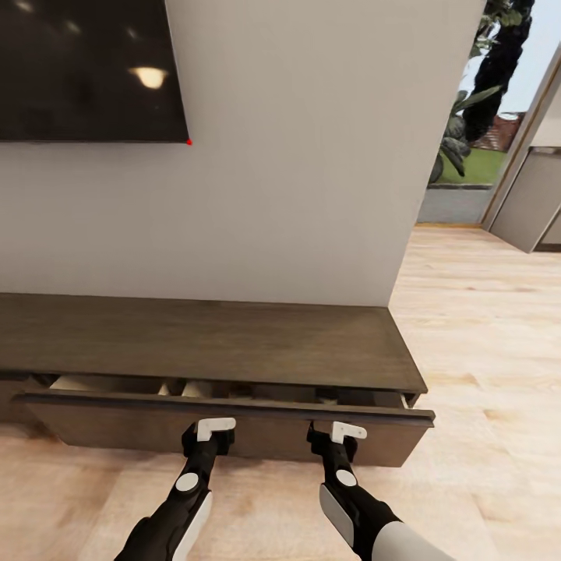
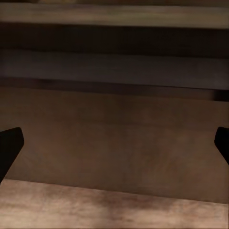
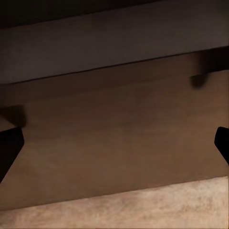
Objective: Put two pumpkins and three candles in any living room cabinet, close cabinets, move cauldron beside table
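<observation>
The long, low dark brown cabinet (image 1: 202, 343) stands against the wall. Its wide drawer front (image 1: 117, 428) is pulled out a little, and a strip of pale beige interior (image 1: 86, 383) shows in the gap behind it. My left gripper (image 1: 209, 438) and right gripper (image 1: 336, 438) both sit right at the drawer front, about a shoulder's width apart. In the left wrist view the dark fingertips (image 2: 8, 148) stand far apart with the brown drawer front (image 2: 114, 133) between them. The right wrist view shows the same, with fingertips (image 3: 9, 148) spread wide before the drawer front (image 3: 114, 133). Both grippers are open and empty.
A dark TV screen (image 1: 86, 70) hangs on the pale wall above the cabinet. Light wood floor (image 1: 483, 351) runs to the right past the wall's end toward a glass opening with plants (image 1: 467, 132) and a grey unit (image 1: 538, 202).
</observation>
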Robot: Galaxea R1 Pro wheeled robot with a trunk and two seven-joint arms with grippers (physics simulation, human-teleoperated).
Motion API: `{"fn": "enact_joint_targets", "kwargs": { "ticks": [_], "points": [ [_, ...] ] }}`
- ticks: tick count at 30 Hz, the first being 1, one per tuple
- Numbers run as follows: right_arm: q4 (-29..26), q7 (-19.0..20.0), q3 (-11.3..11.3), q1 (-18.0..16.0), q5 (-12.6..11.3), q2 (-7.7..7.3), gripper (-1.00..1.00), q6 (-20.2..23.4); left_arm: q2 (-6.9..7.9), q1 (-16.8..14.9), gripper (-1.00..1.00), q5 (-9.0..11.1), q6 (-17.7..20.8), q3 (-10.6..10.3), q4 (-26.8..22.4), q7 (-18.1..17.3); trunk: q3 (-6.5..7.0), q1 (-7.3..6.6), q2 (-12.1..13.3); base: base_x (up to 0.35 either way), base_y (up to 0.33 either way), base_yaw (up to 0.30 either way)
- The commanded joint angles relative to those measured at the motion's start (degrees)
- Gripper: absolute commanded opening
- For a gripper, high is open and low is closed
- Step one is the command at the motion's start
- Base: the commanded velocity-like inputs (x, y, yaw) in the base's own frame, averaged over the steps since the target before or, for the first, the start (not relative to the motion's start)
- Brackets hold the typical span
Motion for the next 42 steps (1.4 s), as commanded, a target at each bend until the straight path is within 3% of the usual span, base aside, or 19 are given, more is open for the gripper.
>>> {"fn": "enact_joint_targets", "kwargs": {
  "ticks": [1, 18, 34, 38, 42],
  "points": [
    [0.0, 0.0, 0.0, 0.0, 0.1, 0.0, 1.0, 0.0, 0.0, 0.0, 1.0, 0.0, 0.0, 0.0, 0.0, 0.0, 0.0, 0.0, 0.0, 0.209, 0.0, 0.0],
    [0.0, 0.0, 0.0, 0.0, 0.1, 0.0, 1.0, 0.0, -0.08, 0.0, 1.0, -0.1, -0.1, -0.1, 0.0, 0.0, 0.0, 0.0, 0.0, 0.138, 0.0, 0.0],
    [-0.2, 0.0, 0.0, -0.1, 0.1, 0.0, 1.0, 0.3, -0.04, 0.0, 1.0, 0.0, 0.6, 0.3, 0.0, -0.2, 0.0, 0.0, 0.0, -0.303, 0.0, 0.0],
    [-0.6, -0.1, -0.1, -1.5, -0.1, 0.0, 1.0, 4.7, 0.04, 0.0, 1.0, 0.4, 5.1, 0.7, -0.4, -0.3, 0.0, 0.0, 0.0, -0.322, 0.0, 0.0],
    [-1.0, -0.1, -0.1, -3.8, -4.0, 0.0, 1.0, 17.4, 0.05, -0.3, 1.0, 0.5, 17.0, 0.9, -1.7, -0.4, 0.0, 0.0, 0.0, -0.329, 0.0, 0.0]
  ]
}}
